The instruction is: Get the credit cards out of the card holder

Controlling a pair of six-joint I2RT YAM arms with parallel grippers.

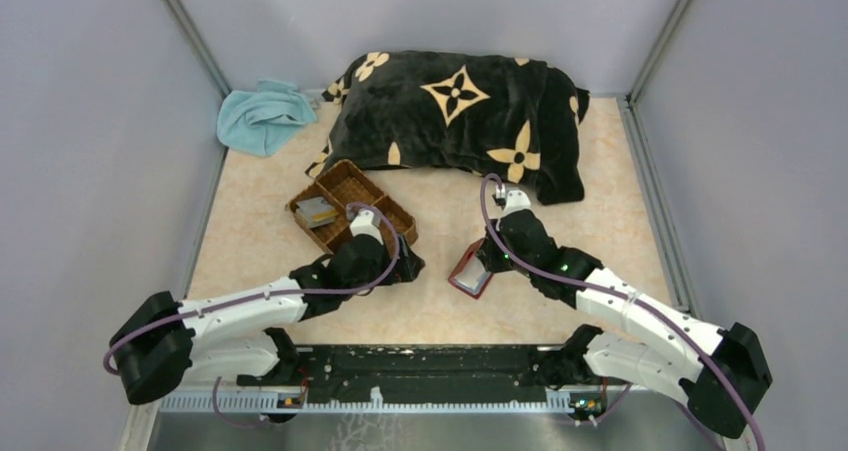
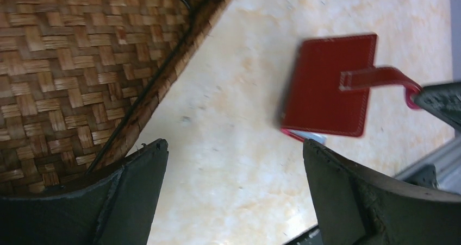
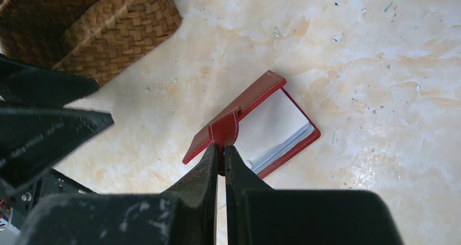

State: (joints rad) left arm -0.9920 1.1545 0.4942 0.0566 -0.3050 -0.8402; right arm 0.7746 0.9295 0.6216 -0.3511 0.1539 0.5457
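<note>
R gripper (image 3: pixel 223 157) is clamped tight on the strap (image 3: pixel 224 130) of the red card holder (image 3: pixel 247 105), lifting the flap. The holder lies open on the table (image 3: pixel 380 66) just ahead of the fingertips. White cards (image 3: pixel 272 123) show inside, their stacked edges twd the lower right in the right wrist view. The holder's long axis runs diagonally there, lower left to upper right.

L gripper (image 2: pixel 234 169) is spread wide w/ nothing between its fingers. It hovers just beside the wicker basket (image 2: pixel 65 66), which is on its left. The holder sits ahead and to its right, apart from both fingers, and one pale corner of the cards pokes out of the edge nearest them.

My read: L is the free arm and close enough, so the pull is its job. You'd swing it right, then close on that exposed corner while R keeps the flap up.
</note>
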